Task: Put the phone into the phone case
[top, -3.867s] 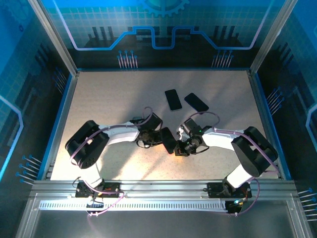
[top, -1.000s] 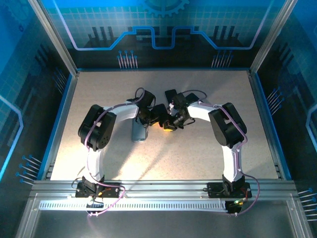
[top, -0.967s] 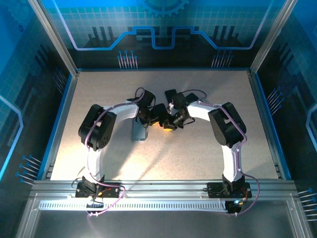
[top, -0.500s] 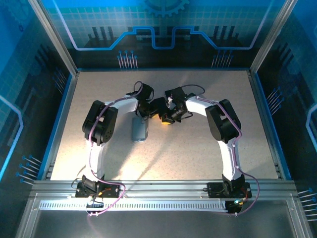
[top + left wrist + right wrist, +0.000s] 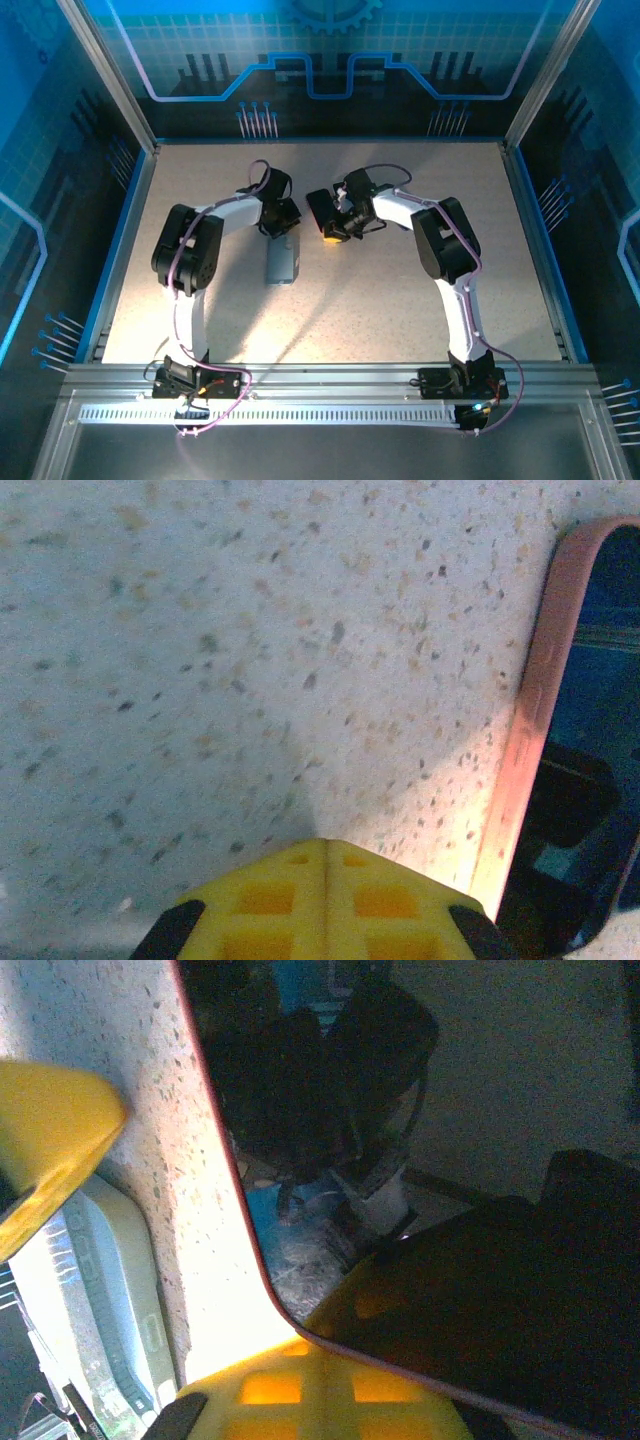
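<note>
Phone [image 5: 318,208] near the bench's middle, toward the far edge.
One corner covers the closed tips of the right gripper [image 5: 331,236]; I cannot tell whether they pinch it. The case [image 5: 283,264] lies nearer. The left gripper [image 5: 322,858], closed and empty, is beside the phone.

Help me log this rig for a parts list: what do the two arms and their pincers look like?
Both the left arm and right arm have white links between bulky black joint housings, with lilac cables looping alongside. The left pincer and right pincer are yellow, moulded with square recesses.
</note>
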